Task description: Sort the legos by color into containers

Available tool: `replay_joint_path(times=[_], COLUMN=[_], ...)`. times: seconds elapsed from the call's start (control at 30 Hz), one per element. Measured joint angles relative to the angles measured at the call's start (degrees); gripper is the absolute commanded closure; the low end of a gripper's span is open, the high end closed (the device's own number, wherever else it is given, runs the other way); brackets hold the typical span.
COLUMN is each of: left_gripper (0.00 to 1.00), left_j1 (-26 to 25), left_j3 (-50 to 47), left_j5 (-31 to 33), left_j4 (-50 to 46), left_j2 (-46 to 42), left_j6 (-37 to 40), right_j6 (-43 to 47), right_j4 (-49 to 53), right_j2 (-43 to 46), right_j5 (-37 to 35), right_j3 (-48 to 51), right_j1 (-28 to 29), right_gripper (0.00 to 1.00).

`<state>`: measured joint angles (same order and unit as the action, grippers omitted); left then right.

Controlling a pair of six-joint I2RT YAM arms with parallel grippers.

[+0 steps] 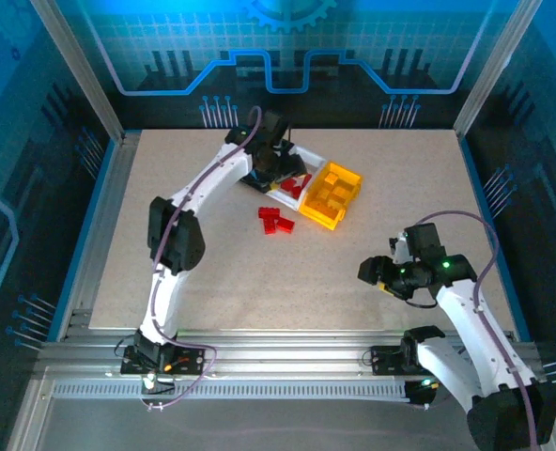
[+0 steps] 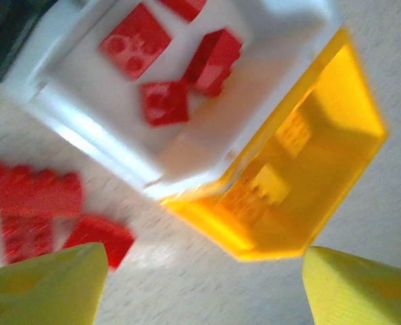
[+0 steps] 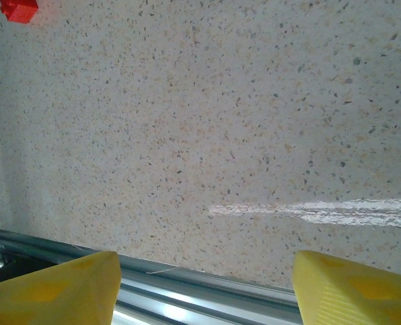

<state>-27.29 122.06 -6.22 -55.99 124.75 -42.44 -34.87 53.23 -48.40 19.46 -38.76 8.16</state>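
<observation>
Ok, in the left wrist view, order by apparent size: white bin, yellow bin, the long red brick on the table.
White bin and yellow bin: about alike, the white one cropped, so unranked.
Then the long red brick, clearly smallest.

On the speckled beige tabletop (image 1: pixel 212 282), toward the far middle, a white plastic bin (image 1: pixel 306 153) sits with a yellow-orange plastic bin (image 1: pixel 347 172) joined on its right. Small red plastic bricks (image 1: pixel 293 185) lie in the white bin. More loose red bricks (image 1: pixel 276 221) lie just in front of it. The left gripper (image 2: pixel 204 288) hangs above the white bin, and the right gripper (image 1: pixel 377 272) is well apart, near the front right.
</observation>
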Motion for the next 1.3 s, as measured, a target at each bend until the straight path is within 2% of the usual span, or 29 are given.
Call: replay_joint_path(times=[0.1,0.4,1.03,1.3], left_gripper=[0.24,0.31,0.39,0.35], left_j1=[-0.2,-0.2,0.9,1.6], left_j3=[-5.6,-15.8,-16.7,-16.9], left_j5=[2.4,6.5,7.5,6.6], left_j4=[-1.8,-2.8,-0.5,0.9], left_j2=[-2.9,-2.7,3.4,4.3], left_j6=[3.1,9.0,12.6,12.5], right_j6=[0.2,-1.0,-6.8,-8.3], right_j4=[-0.1,-0.1,0.7,0.8], right_j2=[-1.1,0.5,2.9,2.9], right_j5=[0.5,0.8,-0.1,-1.5], right_j3=[-0.7,-1.3,0.6,0.6], right_j1=[0.0,0.0,2.5,3.9], right_gripper=[0.31,0.32,0.33,0.33])
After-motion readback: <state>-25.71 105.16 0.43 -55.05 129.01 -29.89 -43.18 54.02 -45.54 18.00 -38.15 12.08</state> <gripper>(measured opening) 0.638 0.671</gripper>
